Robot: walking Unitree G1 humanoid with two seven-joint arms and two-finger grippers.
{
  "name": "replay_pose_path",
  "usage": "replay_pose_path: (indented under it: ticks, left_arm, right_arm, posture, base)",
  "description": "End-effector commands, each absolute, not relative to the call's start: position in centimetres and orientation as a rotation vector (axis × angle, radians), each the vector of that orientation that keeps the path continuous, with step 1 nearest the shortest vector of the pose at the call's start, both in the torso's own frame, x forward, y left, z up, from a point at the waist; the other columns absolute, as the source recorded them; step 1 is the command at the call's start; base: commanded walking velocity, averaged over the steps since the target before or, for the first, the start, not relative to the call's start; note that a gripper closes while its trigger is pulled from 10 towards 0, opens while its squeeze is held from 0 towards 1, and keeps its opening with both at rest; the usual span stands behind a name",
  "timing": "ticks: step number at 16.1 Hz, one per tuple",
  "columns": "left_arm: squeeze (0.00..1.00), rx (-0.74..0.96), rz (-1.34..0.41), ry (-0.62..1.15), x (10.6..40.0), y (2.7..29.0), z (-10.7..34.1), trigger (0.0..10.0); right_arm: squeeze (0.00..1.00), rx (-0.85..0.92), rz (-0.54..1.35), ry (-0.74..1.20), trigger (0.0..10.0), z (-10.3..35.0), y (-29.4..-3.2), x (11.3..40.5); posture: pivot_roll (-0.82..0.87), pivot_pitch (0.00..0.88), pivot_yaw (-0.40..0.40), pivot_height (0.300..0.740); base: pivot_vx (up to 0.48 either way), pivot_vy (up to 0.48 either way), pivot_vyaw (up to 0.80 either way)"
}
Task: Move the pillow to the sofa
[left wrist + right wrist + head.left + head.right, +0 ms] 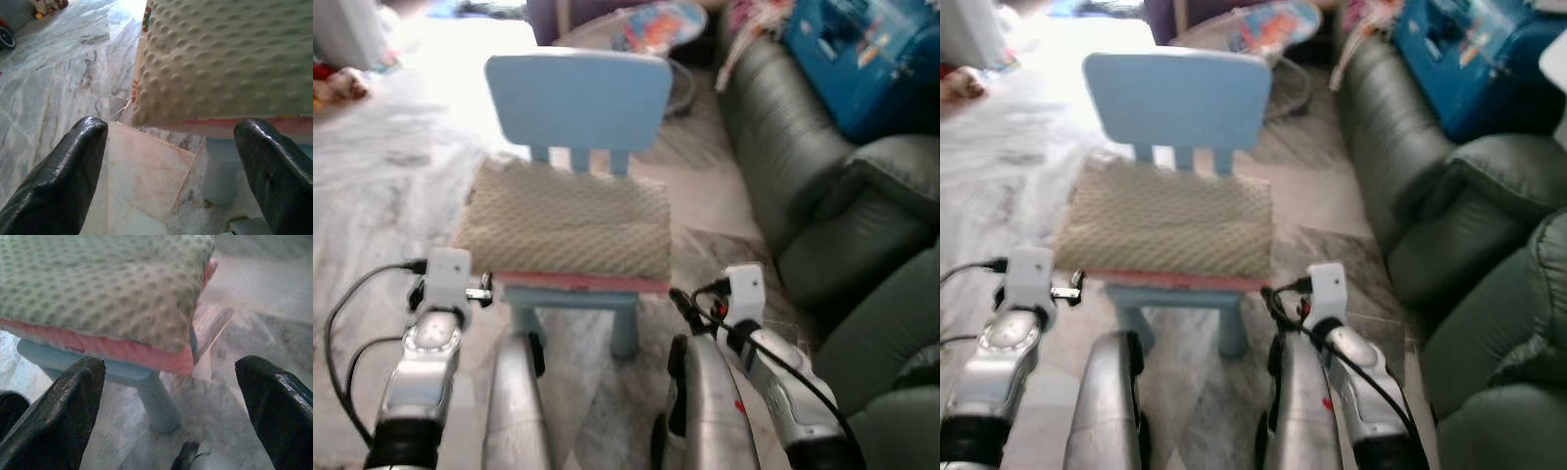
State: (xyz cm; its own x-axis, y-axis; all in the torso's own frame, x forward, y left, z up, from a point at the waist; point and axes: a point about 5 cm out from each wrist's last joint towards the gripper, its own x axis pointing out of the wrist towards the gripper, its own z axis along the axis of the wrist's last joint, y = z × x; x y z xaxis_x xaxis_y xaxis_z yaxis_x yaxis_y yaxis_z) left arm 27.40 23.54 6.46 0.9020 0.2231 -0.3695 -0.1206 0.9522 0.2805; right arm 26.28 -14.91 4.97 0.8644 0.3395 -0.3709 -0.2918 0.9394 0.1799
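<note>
Both grippers, left gripper [171,161] and right gripper [171,396], jaws spread, flank the chair [578,93] front. Pillow [570,227] at 12 o'clock, long axis 9-to-3, roughly equidistant from both; sofa [822,196] at 2 o'clock.

A beige dimpled pillow [566,227] lies on a light-blue chair [578,98] at centre. A dark green sofa [822,196] stands at 3 o'clock. Both silver arms reach up from 6 o'clock.
</note>
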Motion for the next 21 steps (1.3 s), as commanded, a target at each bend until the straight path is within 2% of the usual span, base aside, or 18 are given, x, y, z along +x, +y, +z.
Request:
replay_pose_path:
  ticks: [1, 7, 12, 19, 21]
  left_arm:
    - [0.0, 0.254, 0.177, 0.424, 27.6, 23.8, 6.5, 10.0]
    - [0.0, 0.203, 0.256, 0.305, 30.2, 23.9, 7.9, 10.0]
    - [0.0, 0.26, 0.357, 0.185, 32.6, 24.7, 10.1, 10.0]
    - [0.0, 0.302, 0.518, 0.238, 31.9, 27.2, 8.0, 10.0]
    - [0.0, 0.308, 0.515, 0.197, 32.2, 27.3, 8.7, 10.0]
  right_arm:
    - [0.0, 0.114, 0.364, 0.405, 10.0, 5.6, -14.7, 27.2]
    - [0.0, 0.125, 0.396, 0.291, 10.0, 7.2, -13.5, 29.8]
    - [0.0, 0.109, 0.461, 0.267, 10.0, 7.6, -12.6, 32.1]
    - [0.0, 0.135, 0.598, 0.178, 10.0, 8.8, -9.0, 34.3]
    - [0.0, 0.114, 0.6, 0.144, 10.0, 9.6, -8.0, 34.8]
  posture:
    - [0.01, 0.2, -0.065, 0.531]
    - [0.01, 0.276, -0.092, 0.531]
    - [0.01, 0.316, -0.095, 0.531]
    - [0.04, 0.363, -0.12, 0.531]
    - [0.05, 0.369, -0.122, 0.531]
  base:
    - [0.0, 0.0, 0.0]
    - [0.0, 0.0, 0.0]
    - [0.0, 0.0, 0.0]
    - [0.0, 0.0, 0.0]
    - [0.0, 0.0, 0.79]
